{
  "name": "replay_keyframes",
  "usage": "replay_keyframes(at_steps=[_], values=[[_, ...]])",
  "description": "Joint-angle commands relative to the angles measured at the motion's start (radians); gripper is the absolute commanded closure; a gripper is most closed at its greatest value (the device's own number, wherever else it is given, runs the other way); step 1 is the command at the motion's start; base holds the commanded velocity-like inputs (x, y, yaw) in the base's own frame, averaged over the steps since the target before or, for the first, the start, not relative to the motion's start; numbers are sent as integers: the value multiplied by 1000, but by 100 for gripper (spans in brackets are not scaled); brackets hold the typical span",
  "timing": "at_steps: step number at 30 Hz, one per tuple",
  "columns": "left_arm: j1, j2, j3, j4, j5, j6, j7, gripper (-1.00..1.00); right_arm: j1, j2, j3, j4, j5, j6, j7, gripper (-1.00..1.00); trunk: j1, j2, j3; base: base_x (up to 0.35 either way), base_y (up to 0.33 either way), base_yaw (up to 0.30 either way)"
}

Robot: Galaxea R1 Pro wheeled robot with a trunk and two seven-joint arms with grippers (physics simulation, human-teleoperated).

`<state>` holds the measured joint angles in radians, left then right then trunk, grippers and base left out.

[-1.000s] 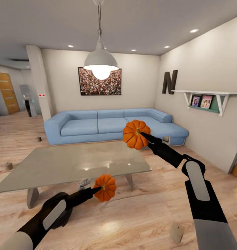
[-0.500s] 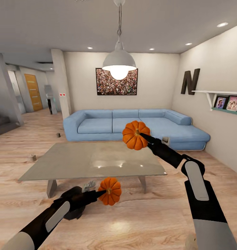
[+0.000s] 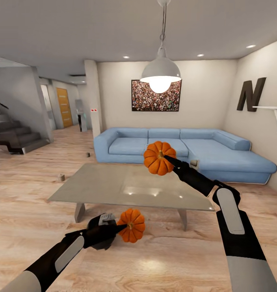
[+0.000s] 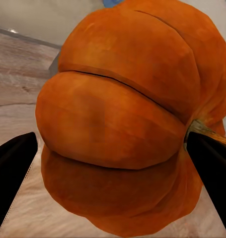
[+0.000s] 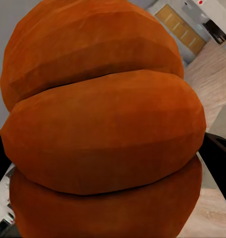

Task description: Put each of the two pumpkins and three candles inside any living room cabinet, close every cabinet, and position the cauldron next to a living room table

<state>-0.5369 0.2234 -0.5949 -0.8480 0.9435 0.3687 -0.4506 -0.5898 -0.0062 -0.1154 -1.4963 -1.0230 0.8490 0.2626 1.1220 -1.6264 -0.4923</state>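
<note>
Each gripper holds an orange ribbed pumpkin. My left gripper (image 3: 124, 227) is shut on a pumpkin (image 3: 132, 225) low over the floor, in front of the grey glossy table (image 3: 114, 188). The right gripper (image 3: 166, 156) is shut on the other pumpkin (image 3: 156, 158), held higher, above the table's far side. Up close, the left pumpkin (image 4: 122, 109) sits between dark fingers (image 4: 12, 171), and the right pumpkin (image 5: 103, 119) hides most of its gripper. A small tan candle (image 3: 61, 177) stands on the floor left of the table. A black round thing (image 3: 98, 240), perhaps the cauldron, sits behind my left forearm. The cabinet is out of view.
A blue corner sofa (image 3: 203, 152) runs along the far wall behind the table. A pendant lamp (image 3: 160, 75) hangs above it. A staircase (image 3: 14, 136) rises at the far left, beside a pillar (image 3: 93, 97). A second small dark cylinder (image 3: 88, 154) stands on the wood floor near the sofa's left end.
The camera has turned left, so the room has slid rightward and the staircase has come into view. Both arms still hold their pumpkins in the same pose.
</note>
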Motion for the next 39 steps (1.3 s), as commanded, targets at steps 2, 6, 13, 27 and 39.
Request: replay_keyframes(at_steps=[2,6,13,27,39], values=[[-1,1,-3,0,12,6,1,100,-1,1,-2,-2,-6,7,4,100,0,-1,-1,0,0,281],[-1,1,-3,0,12,6,1,100,-1,1,-1,-2,-6,7,3,100,0,-1,-1,0,0,101],[-1,1,-8,-1,12,6,1,100,-1,2,-1,-3,-6,6,3,100,0,-1,-1,0,0,3],[0,2,-29,-23,11,6,1,100,-1,5,0,-2,-4,5,1,100,0,-1,-1,0,0,15],[-1,2,-29,-23,11,5,1,100,-1,6,0,-2,-4,5,1,100,0,-1,-1,0,0,266]])
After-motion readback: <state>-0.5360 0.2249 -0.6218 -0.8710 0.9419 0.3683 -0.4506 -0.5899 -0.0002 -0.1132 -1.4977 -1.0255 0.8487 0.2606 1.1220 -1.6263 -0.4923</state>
